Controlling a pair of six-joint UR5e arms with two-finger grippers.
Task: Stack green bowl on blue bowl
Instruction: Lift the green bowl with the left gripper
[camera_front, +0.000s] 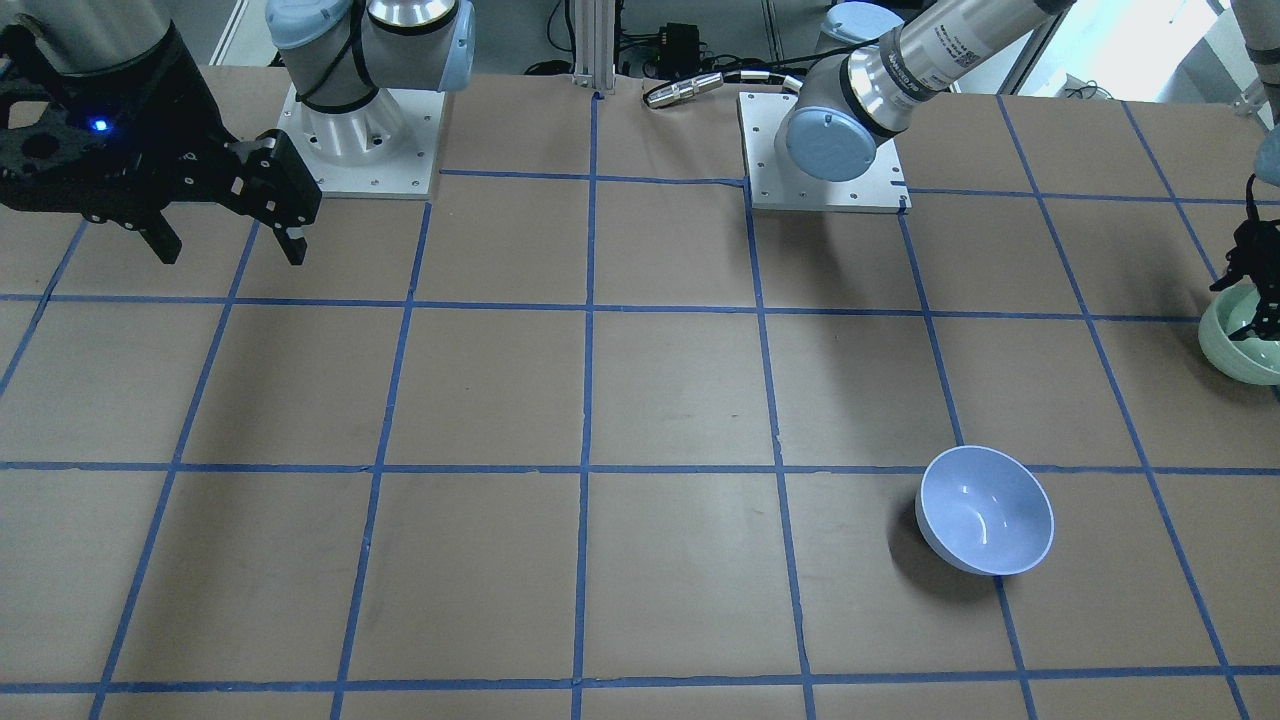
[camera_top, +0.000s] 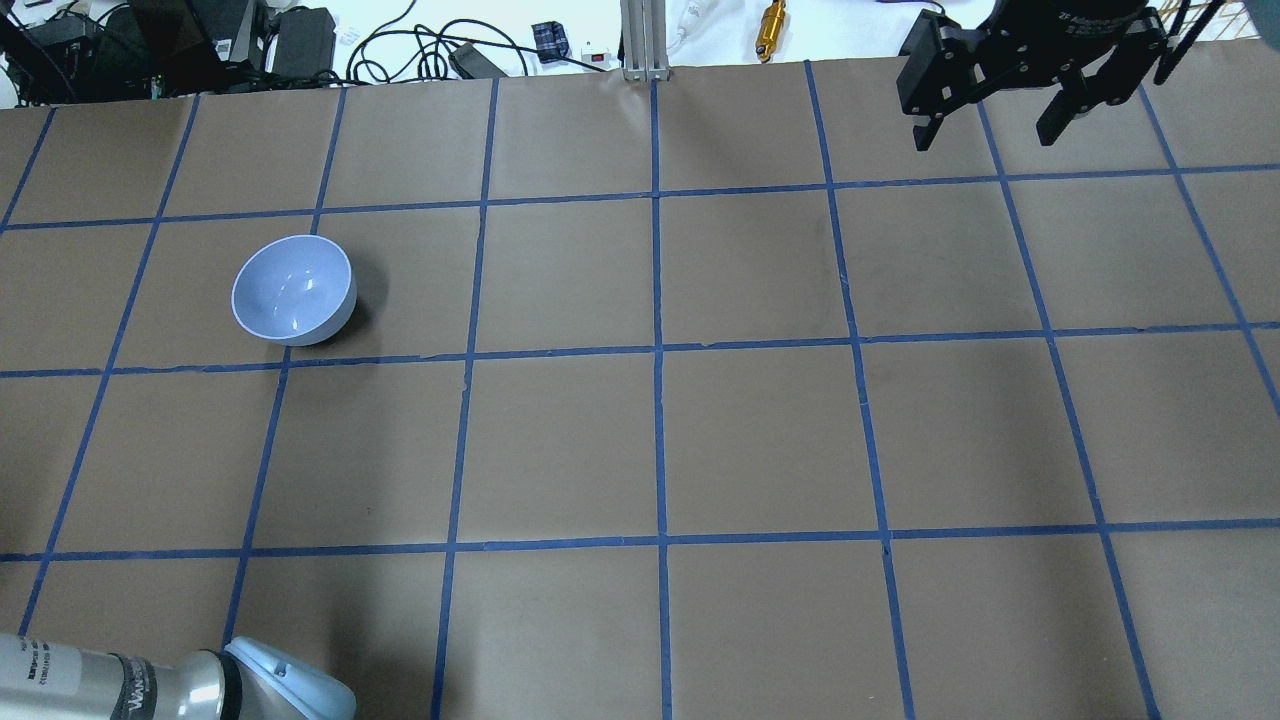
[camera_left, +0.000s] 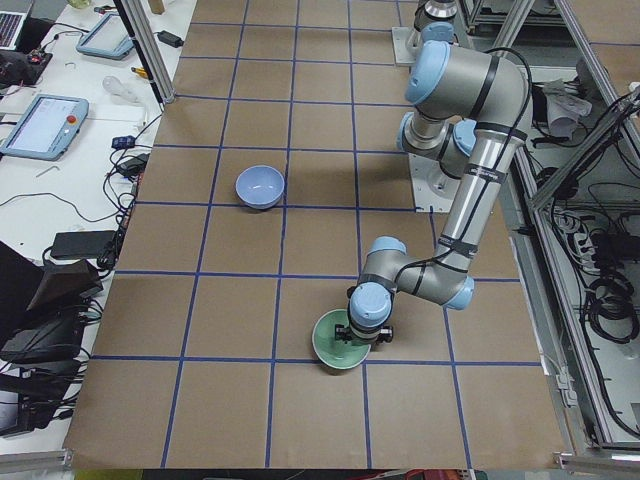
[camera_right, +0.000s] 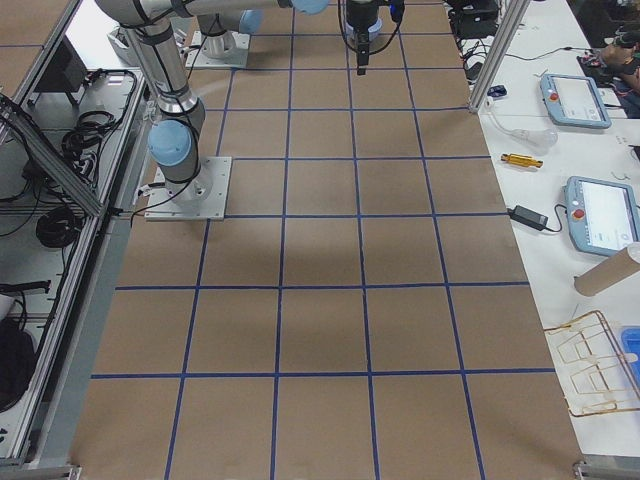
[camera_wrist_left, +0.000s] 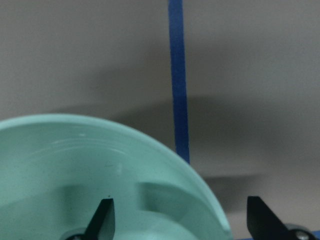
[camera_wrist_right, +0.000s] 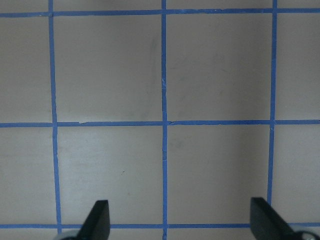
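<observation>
At the front view's right edge, the frame is cutting off part of the green bowl (camera_front: 1238, 355), and the overhead view is not reaching it. The left gripper (camera_front: 1255, 318) is straddling its rim with jaws spread, one finger (camera_wrist_left: 104, 220) inside and the other outside, clear of the wall. The blue bowl (camera_front: 985, 510) is sitting upright, well apart. The right gripper (camera_top: 982, 140) is hanging over the table (camera_front: 680, 400), jaws released.

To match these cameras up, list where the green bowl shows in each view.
Front-facing: green bowl at right edge.
Overhead: not in it.
Exterior left: green bowl low centre.
Exterior right: not in it.
Left wrist: green bowl fills lower left.
Right wrist: not in it.
Landmark: blue bowl, in front-facing, overhead, exterior left.
</observation>
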